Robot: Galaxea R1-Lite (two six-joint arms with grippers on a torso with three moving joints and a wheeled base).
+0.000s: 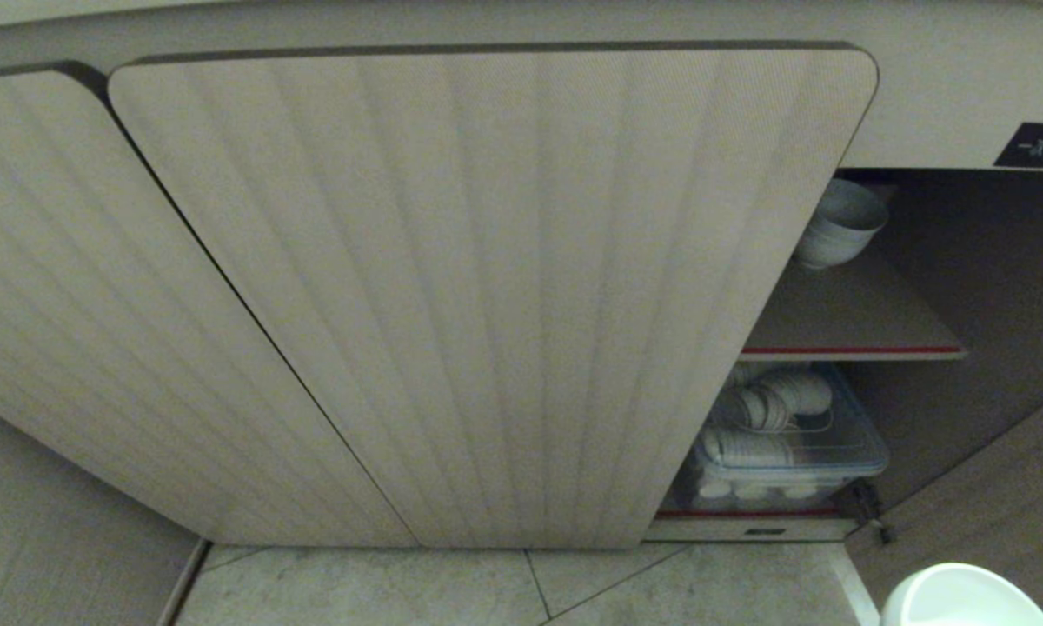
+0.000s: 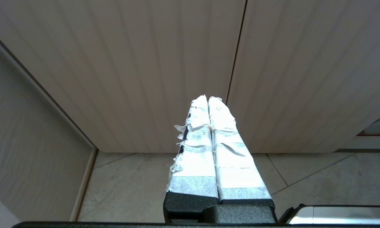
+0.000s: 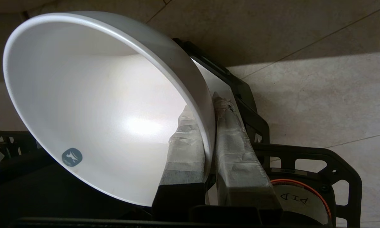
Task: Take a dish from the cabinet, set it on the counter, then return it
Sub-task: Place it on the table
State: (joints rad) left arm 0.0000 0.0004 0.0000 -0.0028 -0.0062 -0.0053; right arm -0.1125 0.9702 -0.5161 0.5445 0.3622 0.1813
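Right gripper is pinched on the dish rim, wall between fingers, w/ cabinet shelf exposed; left gripper is parked, pressed together.

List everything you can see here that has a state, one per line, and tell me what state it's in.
Dish: held by its rim, tilted, empty.
Right pincer: shut on the dish, one finger inside, one outside.
Left pincer: shut, empty, facing the closed doors.
Cabinet: right compartment open, ribbed doors to its left closed.
Stack of white bowls: resting on the upper shelf.
Clear bin: on the lower shelf, holding white dishes.
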